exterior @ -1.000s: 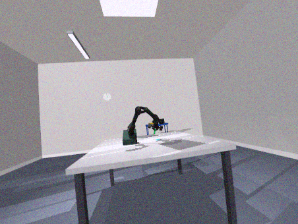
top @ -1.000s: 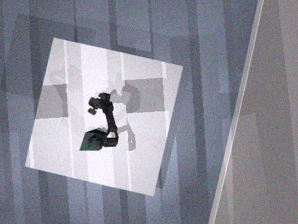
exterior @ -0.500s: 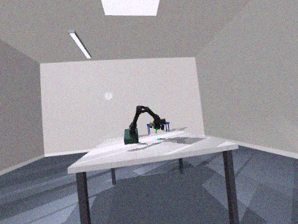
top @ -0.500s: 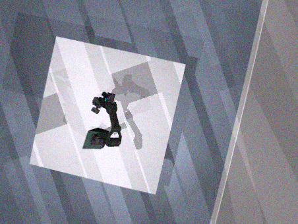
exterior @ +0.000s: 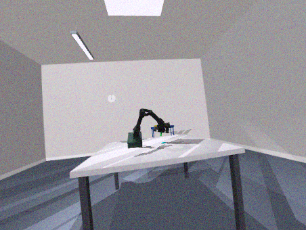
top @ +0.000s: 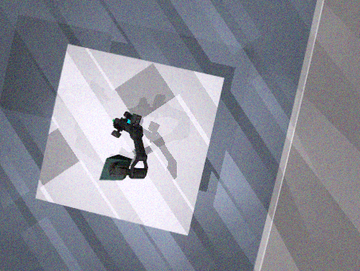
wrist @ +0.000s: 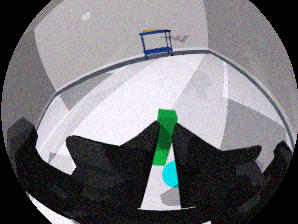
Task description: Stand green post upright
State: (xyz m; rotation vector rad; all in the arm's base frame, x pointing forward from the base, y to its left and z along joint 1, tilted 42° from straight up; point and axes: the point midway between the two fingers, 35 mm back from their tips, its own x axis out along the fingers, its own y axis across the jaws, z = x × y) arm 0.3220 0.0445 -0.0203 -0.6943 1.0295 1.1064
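Note:
The green post [top: 114,120] [exterior: 161,134] [wrist: 160,161] is held between the fingertips of my gripper [exterior: 161,130] [wrist: 165,125]. The gripper is shut on it. In the exterior view the post looks roughly upright, its lower end above the table top. In the wrist view it leans slightly, with its top end showing above the fingertips. The cyan circle [top: 129,121] [exterior: 163,143] [wrist: 170,174] lies flat on the table. In the wrist view it shows just right of the post's lower end, partly hidden by the right finger. In the top view the arm covers most of it.
The white table [top: 159,215] [exterior: 112,166] carries the arm's dark green base [top: 107,171] [exterior: 135,140]. Shadows and bright stripes cross its top. A blue trolley [exterior: 172,126] [wrist: 158,51] with something yellow on it stands beyond the table's far edge.

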